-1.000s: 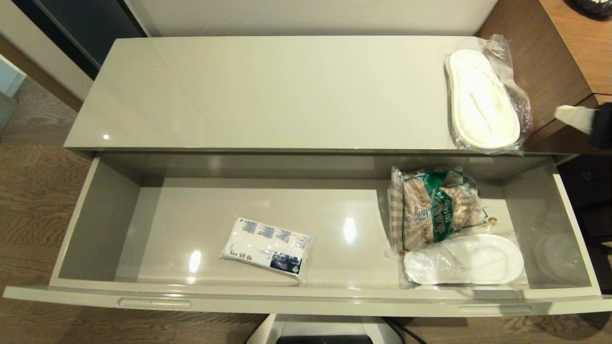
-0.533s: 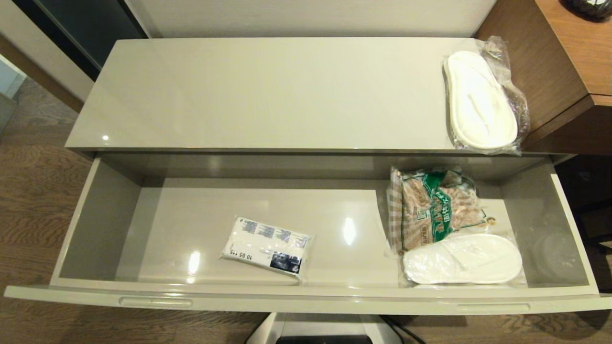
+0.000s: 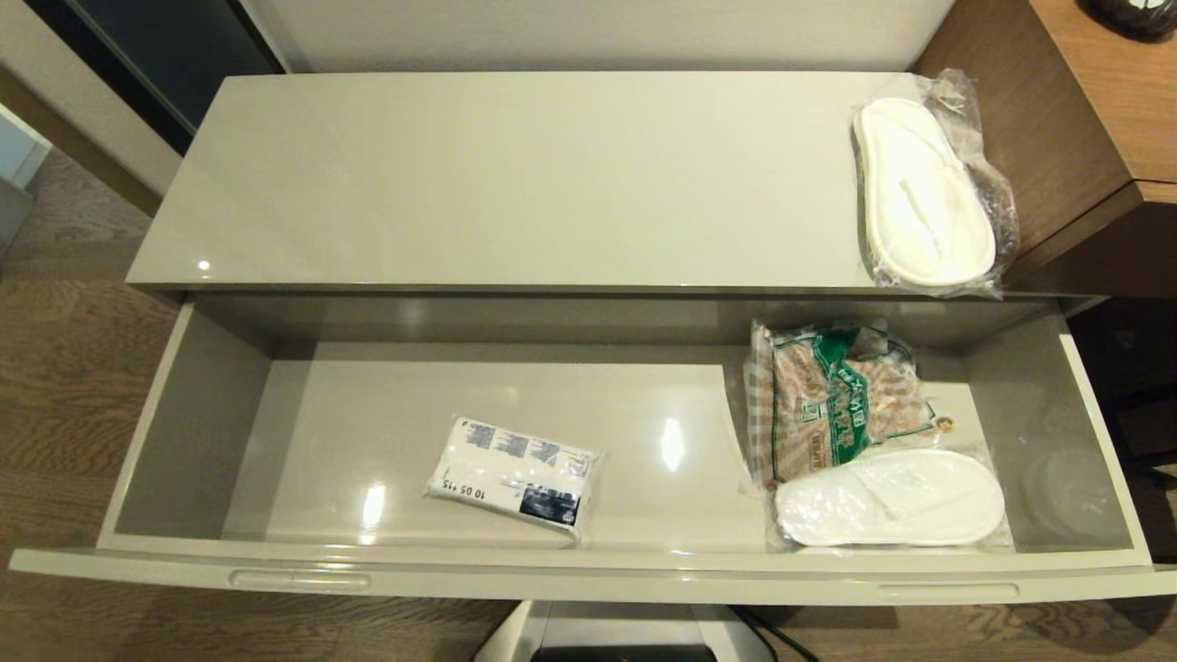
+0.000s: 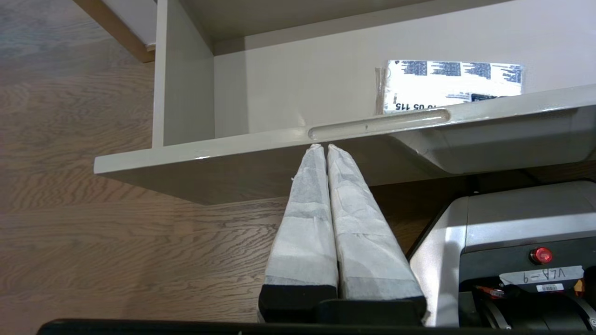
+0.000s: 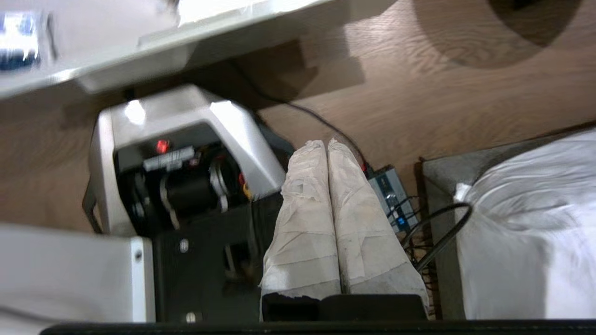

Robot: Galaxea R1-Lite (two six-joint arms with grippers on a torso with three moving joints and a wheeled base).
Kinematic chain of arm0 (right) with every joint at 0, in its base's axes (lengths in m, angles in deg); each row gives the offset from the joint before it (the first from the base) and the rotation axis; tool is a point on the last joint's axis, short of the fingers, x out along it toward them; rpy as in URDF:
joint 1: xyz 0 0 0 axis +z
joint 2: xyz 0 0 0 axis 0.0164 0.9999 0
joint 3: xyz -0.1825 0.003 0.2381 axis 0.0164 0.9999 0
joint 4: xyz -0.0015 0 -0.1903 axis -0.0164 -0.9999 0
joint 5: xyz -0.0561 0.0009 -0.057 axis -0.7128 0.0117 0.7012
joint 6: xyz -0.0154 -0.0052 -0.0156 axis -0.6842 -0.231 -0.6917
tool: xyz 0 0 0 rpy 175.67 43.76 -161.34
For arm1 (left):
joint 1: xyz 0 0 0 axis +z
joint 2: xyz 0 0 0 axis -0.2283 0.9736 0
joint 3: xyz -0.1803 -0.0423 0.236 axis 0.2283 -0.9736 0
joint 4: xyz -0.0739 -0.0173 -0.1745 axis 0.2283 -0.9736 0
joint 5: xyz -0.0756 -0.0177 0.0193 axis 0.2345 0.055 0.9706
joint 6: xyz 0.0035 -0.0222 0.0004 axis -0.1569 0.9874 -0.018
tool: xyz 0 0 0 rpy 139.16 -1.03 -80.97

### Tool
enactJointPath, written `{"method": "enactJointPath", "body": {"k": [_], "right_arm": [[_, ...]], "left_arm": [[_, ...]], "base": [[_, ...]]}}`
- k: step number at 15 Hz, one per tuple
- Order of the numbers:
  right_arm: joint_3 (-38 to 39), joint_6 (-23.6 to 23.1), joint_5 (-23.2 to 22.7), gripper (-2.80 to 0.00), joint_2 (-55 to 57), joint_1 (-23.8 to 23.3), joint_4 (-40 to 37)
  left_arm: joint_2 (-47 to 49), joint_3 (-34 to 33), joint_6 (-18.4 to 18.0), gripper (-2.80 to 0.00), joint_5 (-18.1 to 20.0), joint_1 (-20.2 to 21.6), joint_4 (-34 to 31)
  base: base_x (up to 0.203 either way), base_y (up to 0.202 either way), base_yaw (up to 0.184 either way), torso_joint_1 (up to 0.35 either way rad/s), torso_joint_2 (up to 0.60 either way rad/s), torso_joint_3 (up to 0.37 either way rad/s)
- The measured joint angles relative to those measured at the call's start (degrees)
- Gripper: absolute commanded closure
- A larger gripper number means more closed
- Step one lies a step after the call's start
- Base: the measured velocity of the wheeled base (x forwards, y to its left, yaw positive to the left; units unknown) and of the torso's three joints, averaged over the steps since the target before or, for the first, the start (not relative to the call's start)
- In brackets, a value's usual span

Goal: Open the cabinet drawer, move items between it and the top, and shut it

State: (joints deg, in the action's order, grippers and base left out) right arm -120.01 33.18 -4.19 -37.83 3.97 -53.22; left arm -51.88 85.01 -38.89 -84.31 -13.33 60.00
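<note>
The cabinet drawer [image 3: 588, 575] stands pulled wide open. Inside it, a white tissue packet [image 3: 513, 473] with blue prints lies left of centre. A wrapped white slipper [image 3: 890, 498] lies at the drawer's right front. Another wrapped slipper [image 3: 924, 198] rests on the right end of the top [image 3: 515, 175]. Neither gripper shows in the head view. My left gripper [image 4: 324, 147] is shut and empty, low in front of the drawer, its tips just below the left slot handle [image 4: 378, 124]. My right gripper [image 5: 325, 143] is shut and empty, down over the floor beside my base.
A green and brown snack bag [image 3: 832, 395] lies in the drawer behind the slipper. Taller brown wood furniture [image 3: 1094, 110] stands to the right of the cabinet. My base [image 5: 186, 158], cables and a white bed [image 5: 535, 223] show in the right wrist view.
My right gripper, seen at the right edge a second ago, has drawn back out of the head view and shut. The items and the drawer lie as before.
</note>
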Motion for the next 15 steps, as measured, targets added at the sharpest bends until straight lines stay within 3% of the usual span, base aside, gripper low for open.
{"method": "enactJointPath", "body": {"k": [5, 8, 10, 13, 15], "right_arm": [[6.8, -3.0, -1.7, 0.00, -3.7, -1.2, 2.7], [13.7, -12.0, -2.6, 0.00, -10.7, -2.1, 7.7], [19.3, -13.6, -2.6, 0.00, -13.0, -2.3, 16.2], [30.6, -8.0, -2.8, 0.00, -14.4, -2.4, 35.2], [40.8, -7.9, -3.0, 0.00, -14.7, -2.4, 48.8]], "left_arm": [[0.0, 0.0, 0.0, 0.00, 0.0, -0.1, 0.0], [0.0, 0.0, 0.0, 0.00, 0.0, 0.0, 0.0], [0.0, 0.0, 0.0, 0.00, 0.0, 0.0, 0.0], [0.0, 0.0, 0.0, 0.00, 0.0, 0.0, 0.0], [0.0, 0.0, 0.0, 0.00, 0.0, 0.0, 0.0]], "base": [[0.000, 0.000, 0.000, 0.000, 0.00, 0.000], [0.000, 0.000, 0.000, 0.000, 0.00, 0.000], [0.000, 0.000, 0.000, 0.000, 0.00, 0.000], [0.000, 0.000, 0.000, 0.000, 0.00, 0.000], [0.000, 0.000, 0.000, 0.000, 0.00, 0.000]]}}
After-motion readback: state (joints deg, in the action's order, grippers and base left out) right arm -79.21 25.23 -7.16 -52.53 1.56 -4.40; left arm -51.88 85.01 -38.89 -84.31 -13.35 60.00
